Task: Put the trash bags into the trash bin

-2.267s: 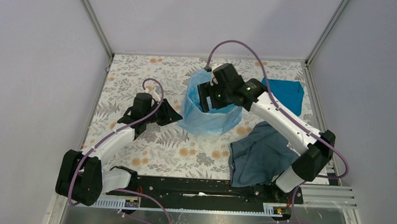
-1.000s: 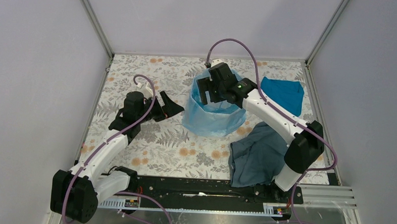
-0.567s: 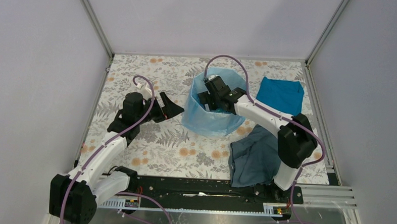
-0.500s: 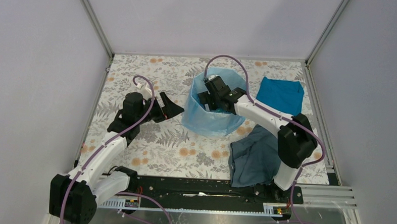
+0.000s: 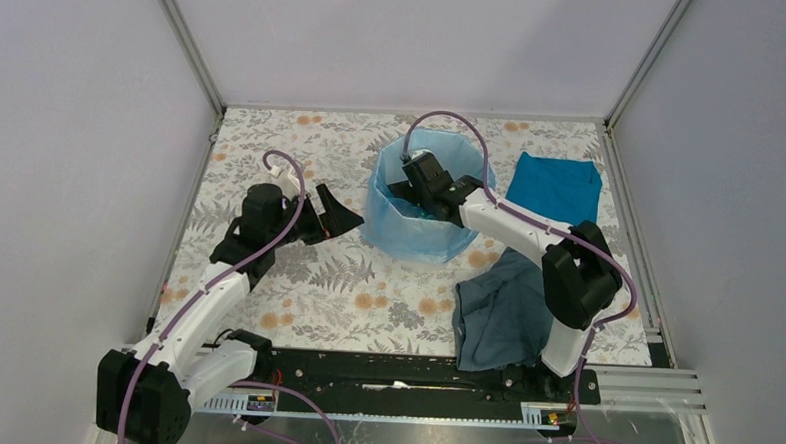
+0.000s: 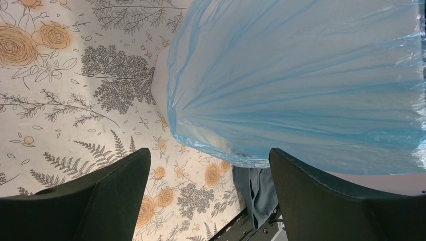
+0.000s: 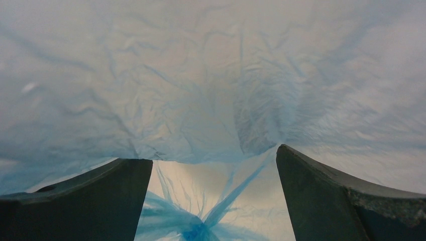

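While the top view shows the light-blue trash bag draped over the trash bin at the far middle of the floral table, its film lining the mouth and hanging down the outer walls, only the right wrist view shows the inside: wrinkled film on every side, puckered to a gathered point low in the frame. The right gripper is down inside the bin's mouth, jaws spread with nothing clamped between them. From the left wrist view, the bag's hem stops short of the bin's base. The left gripper hangs just left of the bin, jaws wide and empty. A teal-blue cloth lies right of the bin, and a dark grey-blue cloth lies nearer the arms.
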`<action>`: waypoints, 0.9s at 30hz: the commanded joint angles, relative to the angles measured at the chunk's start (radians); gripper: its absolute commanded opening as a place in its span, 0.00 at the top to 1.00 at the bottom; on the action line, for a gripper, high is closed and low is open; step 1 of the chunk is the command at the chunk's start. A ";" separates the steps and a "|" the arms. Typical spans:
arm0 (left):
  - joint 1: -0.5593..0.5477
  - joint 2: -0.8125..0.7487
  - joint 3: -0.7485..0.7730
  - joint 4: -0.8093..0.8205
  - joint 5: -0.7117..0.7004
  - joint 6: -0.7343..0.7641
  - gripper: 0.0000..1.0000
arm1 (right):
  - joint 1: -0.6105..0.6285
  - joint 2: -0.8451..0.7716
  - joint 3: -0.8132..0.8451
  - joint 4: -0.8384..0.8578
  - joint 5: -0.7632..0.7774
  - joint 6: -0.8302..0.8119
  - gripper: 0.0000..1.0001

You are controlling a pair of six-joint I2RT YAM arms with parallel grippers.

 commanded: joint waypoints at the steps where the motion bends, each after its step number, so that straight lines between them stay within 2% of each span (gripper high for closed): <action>1: -0.002 0.008 0.047 0.030 0.031 0.020 0.08 | 0.005 -0.109 0.103 -0.100 0.018 0.017 0.00; 10: -0.003 0.011 0.068 0.012 0.062 0.029 0.07 | 0.003 -0.139 0.237 -0.247 0.072 -0.002 0.02; 13: -0.004 0.000 0.072 -0.004 0.057 0.035 0.07 | 0.004 -0.124 0.270 -0.327 0.091 -0.014 0.14; 17: -0.005 -0.003 0.073 -0.009 0.059 0.038 0.06 | 0.019 -0.121 0.285 -0.404 0.088 -0.024 0.37; 22: -0.006 0.007 0.077 -0.002 0.053 0.043 0.06 | 0.024 -0.139 0.189 -0.334 0.065 -0.034 0.58; 27: -0.014 0.007 0.080 0.013 0.050 0.033 0.06 | 0.025 -0.051 0.159 -0.270 0.030 -0.037 0.80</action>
